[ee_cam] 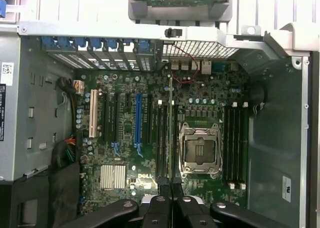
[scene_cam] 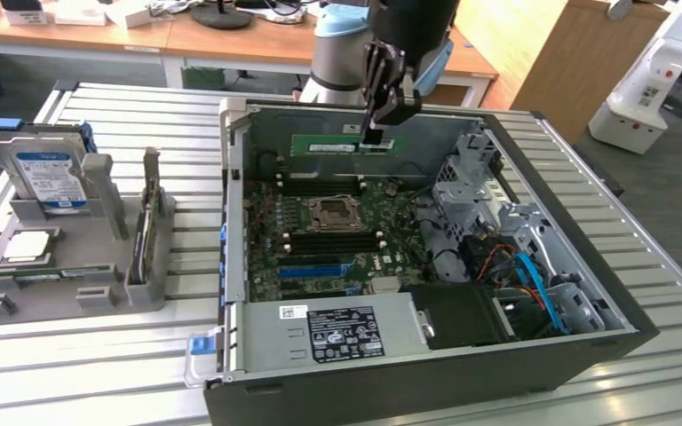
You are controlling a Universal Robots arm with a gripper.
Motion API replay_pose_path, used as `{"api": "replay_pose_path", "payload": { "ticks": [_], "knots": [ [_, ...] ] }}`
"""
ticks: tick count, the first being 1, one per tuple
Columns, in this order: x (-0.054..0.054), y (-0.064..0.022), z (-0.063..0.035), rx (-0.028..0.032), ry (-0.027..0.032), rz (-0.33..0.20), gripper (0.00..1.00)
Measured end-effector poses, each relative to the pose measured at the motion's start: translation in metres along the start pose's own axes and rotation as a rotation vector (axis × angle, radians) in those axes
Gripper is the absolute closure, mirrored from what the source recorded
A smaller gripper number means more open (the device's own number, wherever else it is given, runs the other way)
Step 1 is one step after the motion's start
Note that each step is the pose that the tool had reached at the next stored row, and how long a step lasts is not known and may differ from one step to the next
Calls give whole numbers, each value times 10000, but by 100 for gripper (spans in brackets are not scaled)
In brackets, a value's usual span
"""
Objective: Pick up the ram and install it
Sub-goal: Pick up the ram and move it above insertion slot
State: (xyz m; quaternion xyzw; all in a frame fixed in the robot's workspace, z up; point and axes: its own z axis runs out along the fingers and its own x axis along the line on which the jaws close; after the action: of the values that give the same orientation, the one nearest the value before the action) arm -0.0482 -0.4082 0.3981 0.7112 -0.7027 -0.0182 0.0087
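The ram is a long green stick with a white label, held level above the motherboard inside the open computer case. My gripper comes down from above and is shut on the stick's end at the exterior view's right. In the wrist view the ram shows edge-on as a thin line running out from my gripper. It hangs over the black memory slots beside the empty CPU socket.
A grey holder on the slatted table at the exterior view's left carries a blue-labelled hard drive and a silver CPU chip. Inside the case are the power supply, a metal drive cage and blue cables.
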Motion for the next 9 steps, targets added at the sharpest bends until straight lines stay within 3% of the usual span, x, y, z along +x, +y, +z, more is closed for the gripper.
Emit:
{"api": "replay_pose_path", "payload": {
  "ticks": [9],
  "knots": [
    [5, -2, 69, 22, 2, 2, 88]
  ]
}}
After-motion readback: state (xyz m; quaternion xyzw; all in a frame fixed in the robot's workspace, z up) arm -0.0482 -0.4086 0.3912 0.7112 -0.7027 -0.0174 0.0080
